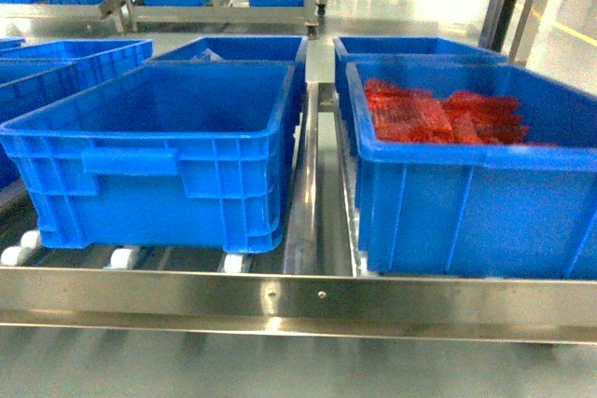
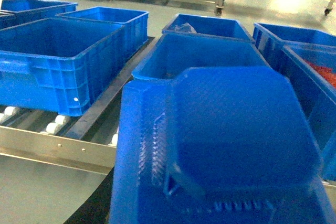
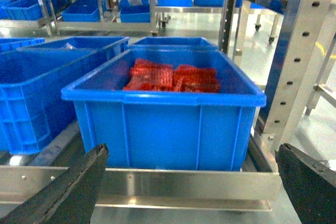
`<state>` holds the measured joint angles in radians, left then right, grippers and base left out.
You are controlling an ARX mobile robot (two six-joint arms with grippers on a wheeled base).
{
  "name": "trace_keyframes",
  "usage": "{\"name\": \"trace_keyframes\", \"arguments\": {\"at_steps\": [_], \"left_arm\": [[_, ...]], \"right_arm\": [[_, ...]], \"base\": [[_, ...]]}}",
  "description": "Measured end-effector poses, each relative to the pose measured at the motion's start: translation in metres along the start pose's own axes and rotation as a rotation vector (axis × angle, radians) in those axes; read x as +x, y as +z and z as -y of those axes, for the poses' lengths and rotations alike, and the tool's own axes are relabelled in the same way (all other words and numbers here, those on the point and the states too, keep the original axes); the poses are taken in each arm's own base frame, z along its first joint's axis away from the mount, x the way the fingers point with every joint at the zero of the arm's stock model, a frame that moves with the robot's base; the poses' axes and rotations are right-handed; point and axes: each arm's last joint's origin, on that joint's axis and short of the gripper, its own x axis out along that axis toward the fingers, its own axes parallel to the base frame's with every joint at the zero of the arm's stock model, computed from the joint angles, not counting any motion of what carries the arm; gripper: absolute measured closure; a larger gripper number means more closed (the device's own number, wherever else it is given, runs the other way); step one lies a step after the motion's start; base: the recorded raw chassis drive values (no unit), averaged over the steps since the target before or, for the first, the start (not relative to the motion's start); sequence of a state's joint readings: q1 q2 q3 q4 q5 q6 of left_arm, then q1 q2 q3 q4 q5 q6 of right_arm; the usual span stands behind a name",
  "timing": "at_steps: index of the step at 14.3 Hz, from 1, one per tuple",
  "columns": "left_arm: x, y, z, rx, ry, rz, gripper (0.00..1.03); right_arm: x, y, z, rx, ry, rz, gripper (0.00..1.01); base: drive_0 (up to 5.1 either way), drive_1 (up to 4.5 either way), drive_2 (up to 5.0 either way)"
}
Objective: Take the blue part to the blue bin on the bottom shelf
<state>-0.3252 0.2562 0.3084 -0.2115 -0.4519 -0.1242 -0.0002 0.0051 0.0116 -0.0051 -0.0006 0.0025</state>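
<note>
The blue part, a chunky, block-like piece close before the camera, fills the left wrist view above the bottom shelf's front lip; the left gripper's grip on it cannot be told. The right gripper gapes open. Beyond stands the empty blue bin, then shiny floor and racks. No writing reads.
</note>
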Motion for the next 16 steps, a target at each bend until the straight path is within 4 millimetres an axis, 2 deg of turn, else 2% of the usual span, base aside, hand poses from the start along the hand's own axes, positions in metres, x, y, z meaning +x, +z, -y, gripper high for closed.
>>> {"name": "trace_keyframes", "arguments": {"at_steps": [10, 16], "left_arm": [[0.0003, -0.0011, 0.0001, 0.001, -0.002, -0.003, 0.59], [0.0001, -0.0009, 0.0000, 0.000, -0.001, -0.001, 0.59]], "right_arm": [[0.0000, 0.0000, 0.0000, 0.000, 0.000, 0.000, 0.03], [0.0000, -0.0001, 0.0000, 0.000, 0.000, -0.001, 0.03]], "base": [[0.0, 0.00, 0.0], [0.0, 4.06, -4.0]]}}
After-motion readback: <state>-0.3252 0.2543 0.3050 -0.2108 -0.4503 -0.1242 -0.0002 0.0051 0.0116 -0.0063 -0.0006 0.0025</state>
